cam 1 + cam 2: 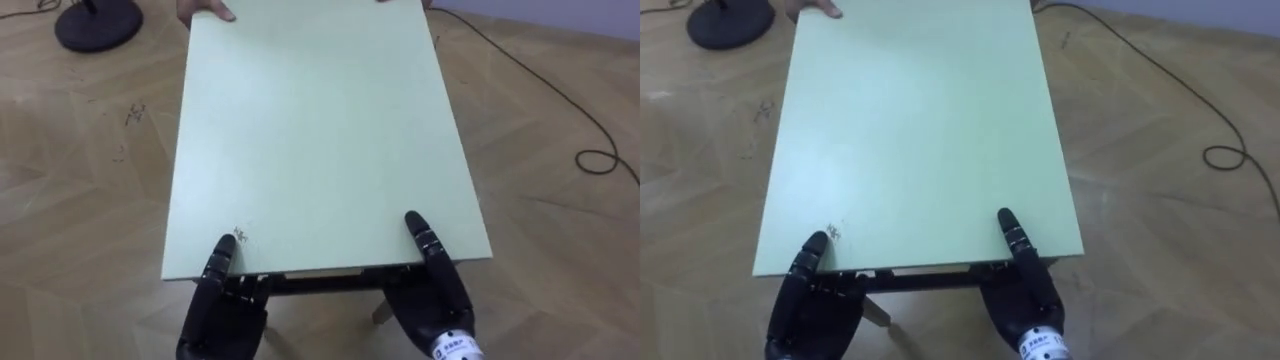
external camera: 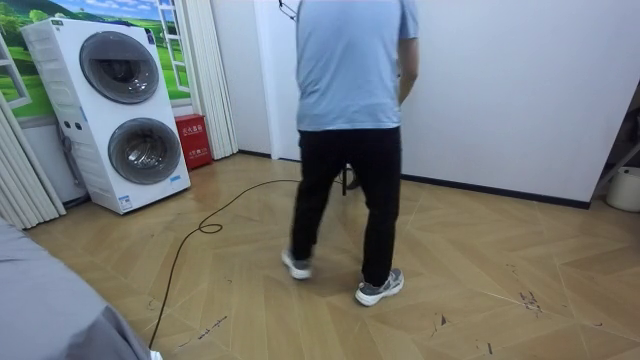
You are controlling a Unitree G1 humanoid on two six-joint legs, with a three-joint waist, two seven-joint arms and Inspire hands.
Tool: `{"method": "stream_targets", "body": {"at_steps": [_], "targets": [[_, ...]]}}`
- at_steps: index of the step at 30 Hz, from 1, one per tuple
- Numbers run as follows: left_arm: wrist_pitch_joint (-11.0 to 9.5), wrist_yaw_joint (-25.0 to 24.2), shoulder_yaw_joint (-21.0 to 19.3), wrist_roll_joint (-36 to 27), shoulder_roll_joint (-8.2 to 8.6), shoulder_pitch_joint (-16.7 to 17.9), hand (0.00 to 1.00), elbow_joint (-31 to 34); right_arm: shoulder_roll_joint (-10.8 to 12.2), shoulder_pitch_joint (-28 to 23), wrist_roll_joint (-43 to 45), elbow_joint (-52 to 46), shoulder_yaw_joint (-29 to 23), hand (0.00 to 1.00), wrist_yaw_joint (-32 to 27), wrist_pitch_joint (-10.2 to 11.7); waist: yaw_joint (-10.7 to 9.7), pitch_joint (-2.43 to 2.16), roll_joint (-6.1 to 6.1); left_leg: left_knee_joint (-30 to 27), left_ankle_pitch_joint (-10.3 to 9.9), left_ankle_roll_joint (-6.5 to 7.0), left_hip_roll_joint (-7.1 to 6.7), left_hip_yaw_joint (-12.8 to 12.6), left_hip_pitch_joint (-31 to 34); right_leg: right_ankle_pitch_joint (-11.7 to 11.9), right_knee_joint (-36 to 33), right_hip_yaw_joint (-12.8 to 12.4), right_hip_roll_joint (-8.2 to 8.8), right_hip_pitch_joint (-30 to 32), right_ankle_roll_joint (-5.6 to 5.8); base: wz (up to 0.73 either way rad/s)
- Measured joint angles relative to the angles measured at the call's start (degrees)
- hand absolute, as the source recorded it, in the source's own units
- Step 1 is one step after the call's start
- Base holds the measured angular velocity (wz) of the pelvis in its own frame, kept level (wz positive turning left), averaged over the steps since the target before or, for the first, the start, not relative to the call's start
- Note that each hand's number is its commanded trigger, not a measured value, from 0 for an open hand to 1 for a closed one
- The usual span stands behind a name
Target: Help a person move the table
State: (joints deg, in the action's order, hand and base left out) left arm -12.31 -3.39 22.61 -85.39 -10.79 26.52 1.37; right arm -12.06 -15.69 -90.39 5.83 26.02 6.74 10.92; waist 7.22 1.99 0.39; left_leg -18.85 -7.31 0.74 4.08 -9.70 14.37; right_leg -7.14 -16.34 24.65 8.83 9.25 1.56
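Table (image 1: 320,130), pale green, smooth, rectangular: my left hand (image 1: 222,300) and right hand (image 1: 437,300) pinch its near edge, thumbs on top; person's hand (image 1: 205,10) at far corner.

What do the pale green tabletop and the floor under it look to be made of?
The pale green rectangular tabletop looks like laminated board, matte: flat even colour, thin straight edge, one small dark scuff. The light brown floor looks like wood or wood-look planks laid in herringbone: grain, angled seams, scratches.
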Motion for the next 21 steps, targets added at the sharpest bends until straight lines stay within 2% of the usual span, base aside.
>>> {"method": "stream_targets", "body": {"at_steps": [3,6,8,9,12,13,15,18,21], "targets": [[-0.01,0.11,0.62,-1.74,-0.10,-0.02,1.00,0.05,-1.23,0.16,0.10,-2.20,0.01,1.00,-2.40,-0.57,-0.27,-0.05,0.24,-0.16,0.12,0.26,-1.12,1.06,-0.07,-0.84,-2.05,1.13,1.17,-0.17,0.18,0.32],[-0.01,0.64,1.24,-3.10,-0.25,-0.01,1.00,0.02,-1.92,0.43,0.84,-2.94,-0.41,1.00,-4.13,-1.06,-1.09,-0.03,0.26,-0.54,-0.03,0.97,-3.31,2.67,-0.11,-3.06,-6.19,2.68,4.19,-0.15,1.11,0.43],[-0.02,0.99,1.91,-3.85,-0.24,0.00,1.00,0.02,-2.85,0.43,0.88,-3.36,-0.47,1.00,-4.67,-1.13,-1.21,0.00,0.22,-0.79,-0.15,1.60,-5.38,4.08,-0.13,-4.44,-9.59,3.38,6.64,-0.11,2.06,0.42],[-0.01,1.01,1.94,-3.86,-0.18,0.03,1.00,-0.07,-2.93,0.42,0.89,-3.36,-0.52,1.00,-4.67,-1.15,-1.15,0.01,0.20,-0.79,-0.08,1.80,-5.83,4.63,-0.09,-4.65,-9.91,3.49,7.03,-0.19,2.26,0.49],[0.02,0.99,1.93,-3.94,-0.30,0.02,1.00,-0.24,-3.33,0.32,0.89,-3.34,-0.59,1.00,-4.68,-1.55,-1.81,0.26,0.05,-0.78,0.83,2.79,-7.10,7.93,-0.12,-5.64,-8.83,2.45,6.33,-1.86,2.95,0.68],[0.24,0.95,1.93,-3.97,-0.43,0.04,1.00,-0.24,-3.36,0.23,0.86,-3.34,-0.63,1.00,-4.69,-1.56,-1.87,0.32,0.11,-0.66,1.17,2.85,-7.68,9.46,-0.09,-6.08,-7.86,1.93,5.42,-2.63,3.36,0.68],[0.39,0.72,1.89,-3.96,-0.71,0.03,1.00,-0.24,-3.34,0.20,0.84,-3.34,-0.67,1.00,-4.68,-1.58,-1.67,0.37,0.12,-0.24,1.60,2.66,-8.38,11.40,0.09,-6.41,-6.34,0.53,3.93,-3.24,3.12,0.60],[0.65,0.60,1.81,-3.92,-1.30,0.03,1.00,-0.23,-2.93,-0.48,0.69,-3.34,-0.74,1.00,-4.56,-1.61,-0.81,0.36,0.10,0.28,2.32,2.76,-9.48,13.97,0.19,-6.37,-4.49,0.78,2.79,-4.82,3.07,0.54],[0.65,0.60,1.69,-3.92,-2.13,0.04,1.00,-0.22,-1.64,-1.65,0.71,-3.34,-0.73,1.00,-4.52,-1.62,-1.05,0.32,0.02,0.55,3.30,2.98,-11.00,17.79,0.26,-6.42,-3.01,0.76,1.59,-6.55,3.07,0.68]]}}
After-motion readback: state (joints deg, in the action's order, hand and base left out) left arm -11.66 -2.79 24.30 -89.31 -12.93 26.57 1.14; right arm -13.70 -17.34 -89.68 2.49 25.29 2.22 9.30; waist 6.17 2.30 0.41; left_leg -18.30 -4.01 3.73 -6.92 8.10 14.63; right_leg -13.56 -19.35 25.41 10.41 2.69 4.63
